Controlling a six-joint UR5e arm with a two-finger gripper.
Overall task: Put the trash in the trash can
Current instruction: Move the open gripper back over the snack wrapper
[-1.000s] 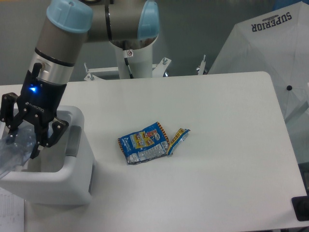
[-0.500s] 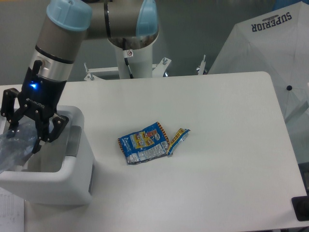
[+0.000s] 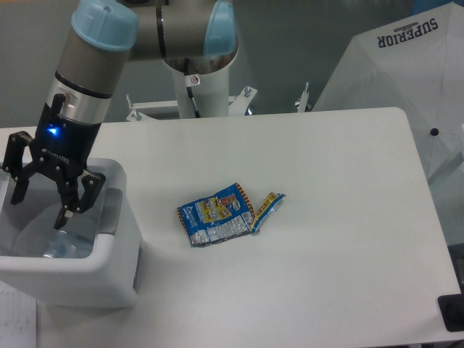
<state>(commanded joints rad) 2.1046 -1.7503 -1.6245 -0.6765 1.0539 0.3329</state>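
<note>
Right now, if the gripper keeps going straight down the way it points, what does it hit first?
Probably the crushed bottle lying inside the trash can; the open gripper hangs right above it. Depth is unclear from one view.

A white table [image 3: 348, 239] with rounded corners fills the view. Past its far right corner stands a white umbrella [image 3: 406, 80] printed "SUPERIOR", against a grey wall [image 3: 290, 43].

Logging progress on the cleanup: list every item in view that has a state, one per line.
hand: open, empty, above the trash can's opening
bottle: crushed, lying inside the trash can
trash can: upright, open top, standing on the table
snack wrapper: crinkled, flat on the table, outside the can
torn yellow strip: lying at the wrapper's right edge
</note>
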